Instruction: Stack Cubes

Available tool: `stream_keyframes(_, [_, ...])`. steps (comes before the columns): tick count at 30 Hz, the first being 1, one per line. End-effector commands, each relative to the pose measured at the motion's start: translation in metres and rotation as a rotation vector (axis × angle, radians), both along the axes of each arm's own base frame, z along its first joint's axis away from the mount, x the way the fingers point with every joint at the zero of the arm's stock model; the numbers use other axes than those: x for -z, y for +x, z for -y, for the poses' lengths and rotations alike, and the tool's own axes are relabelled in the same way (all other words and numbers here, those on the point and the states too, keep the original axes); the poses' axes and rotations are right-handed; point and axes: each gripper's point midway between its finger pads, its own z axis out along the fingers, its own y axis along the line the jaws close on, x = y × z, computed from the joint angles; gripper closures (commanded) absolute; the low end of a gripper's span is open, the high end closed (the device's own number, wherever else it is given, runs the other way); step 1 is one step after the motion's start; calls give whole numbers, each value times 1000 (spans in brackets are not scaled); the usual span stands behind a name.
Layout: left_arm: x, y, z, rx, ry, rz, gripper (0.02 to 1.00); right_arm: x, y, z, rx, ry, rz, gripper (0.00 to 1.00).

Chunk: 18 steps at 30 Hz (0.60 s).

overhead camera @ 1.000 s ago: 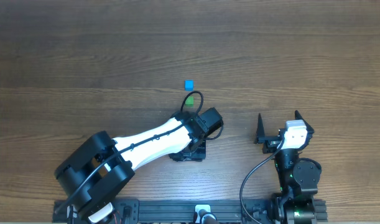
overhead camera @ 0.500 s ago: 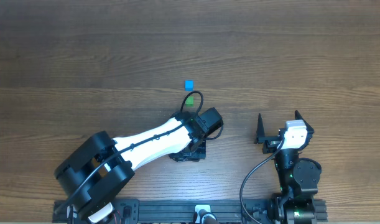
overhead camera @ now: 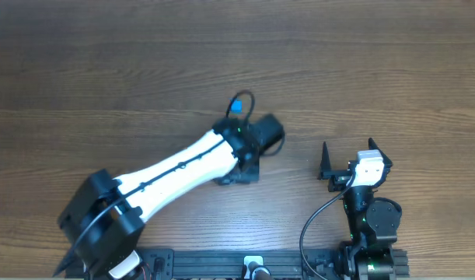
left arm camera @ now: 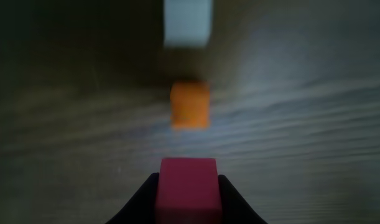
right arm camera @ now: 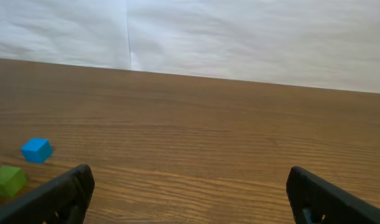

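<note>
Setting: Dark wood-grain worktop, with a white backdrop rising behind its far edge.
Held cube: a red cube sits clamped between the fingers of the left pincer, near the middle of the worktop. It hangs above the wood.
Blue cube: the blue cube lies on the wood near the worktop's middle.
Green cube: the green cube lies just beside the blue one, on the side toward the near edge, with a narrow gap between them.
Line-up: in the left wrist view two cubes stand in a row ahead of the red one, none touching.
Left arm: the white left arm slants from the near-left corner to the middle.
Right pincer: the right pincer has its fingers spread wide. It sits by the near edge on the right side, well apart from the cubes.
</note>
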Motion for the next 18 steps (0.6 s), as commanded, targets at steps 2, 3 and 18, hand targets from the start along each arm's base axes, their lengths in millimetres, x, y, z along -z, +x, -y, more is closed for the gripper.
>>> stream_keyframes(2, [-41,41,-3,24,-56,106,980,1,0,0,2,-5,3,9])
stream_keyframes(3, [-44,45,-5,15,-60,109,978,1,0,0,2,-5,4,9])
stream_keyframes(18, [-22,75,-8,33,-34,32,980,1,0,0,2,-5,3,7])
